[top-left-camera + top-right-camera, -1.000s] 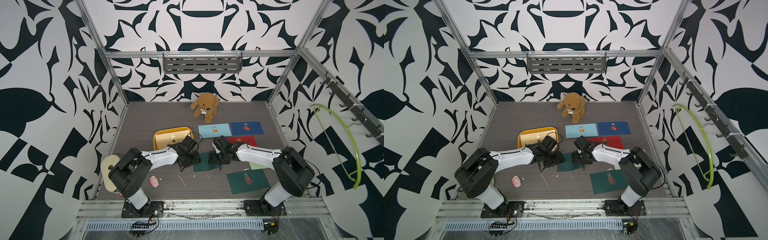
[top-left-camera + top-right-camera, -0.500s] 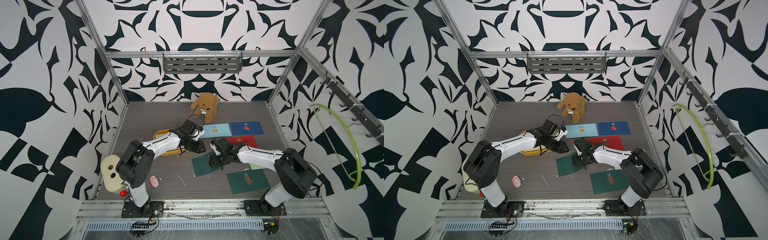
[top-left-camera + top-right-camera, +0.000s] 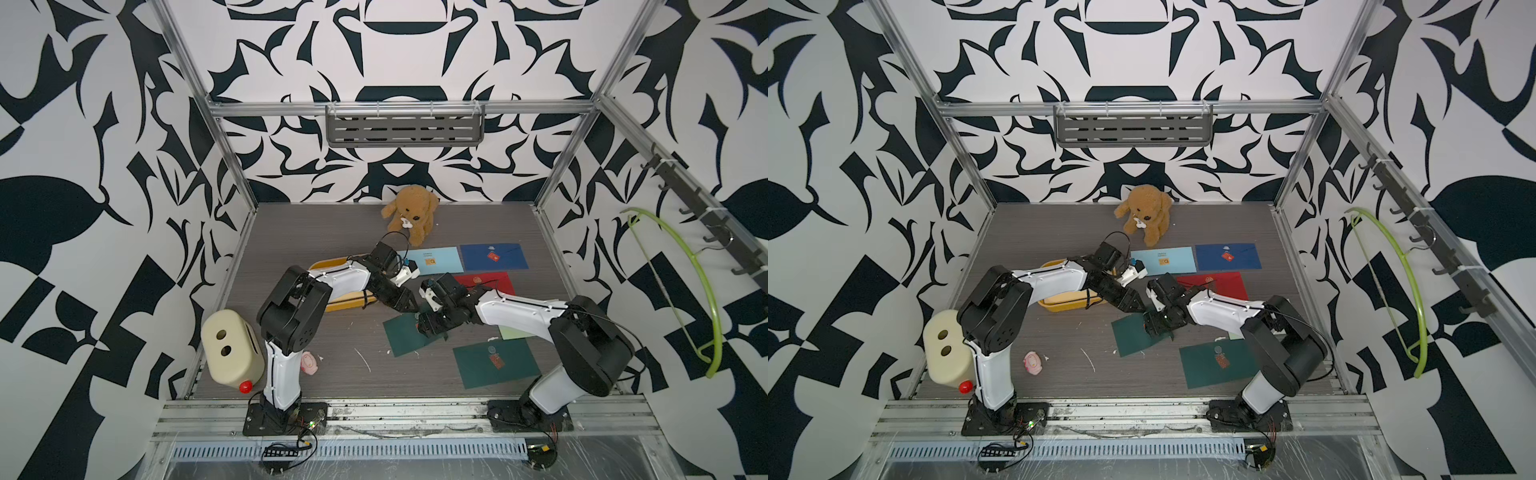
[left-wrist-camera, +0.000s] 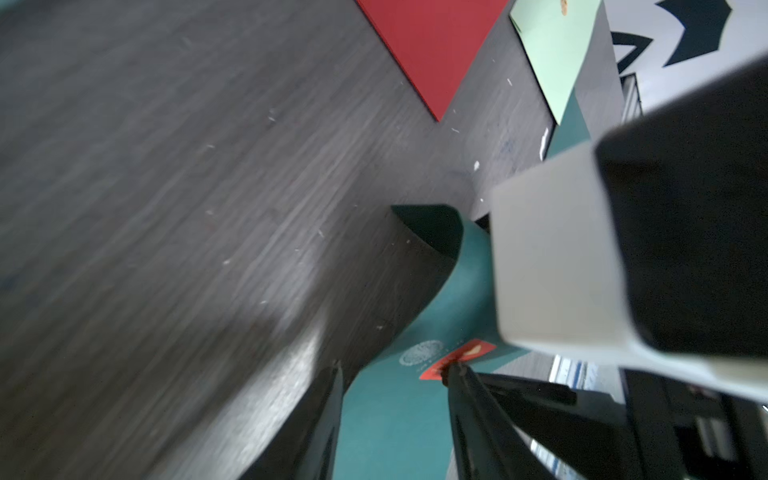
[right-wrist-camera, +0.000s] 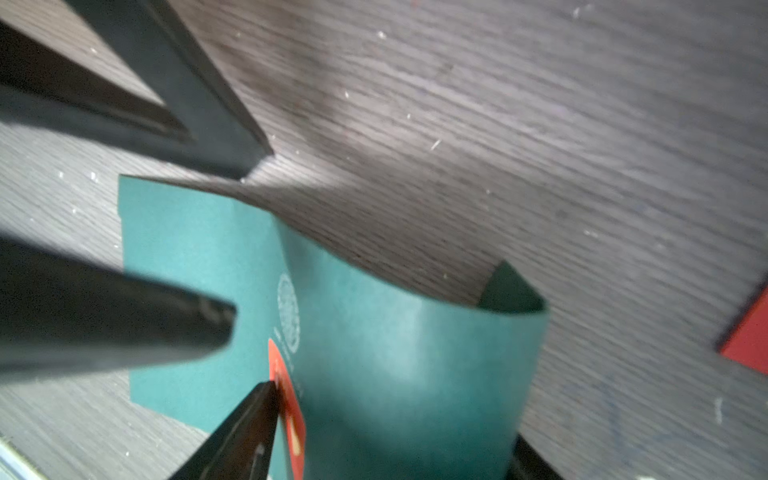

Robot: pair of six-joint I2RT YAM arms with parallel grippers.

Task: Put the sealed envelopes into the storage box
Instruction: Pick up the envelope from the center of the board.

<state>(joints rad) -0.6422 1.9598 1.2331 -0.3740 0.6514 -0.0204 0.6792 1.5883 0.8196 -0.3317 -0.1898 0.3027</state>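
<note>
One green envelope (image 3: 401, 338) bowed in right gripper (image 3: 426, 328) (left gripper (image 3: 409, 306) beside)

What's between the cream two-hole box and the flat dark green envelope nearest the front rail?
Both top views show the left arm's upright white link, then a small pink toy, then bare table with white scraps up to the envelope.

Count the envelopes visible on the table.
6: light blue and navy at the back, red before them, curled dark green mid-table, flat dark green frontmost, pale green just behind it. More may hide in the yellow box.
</note>
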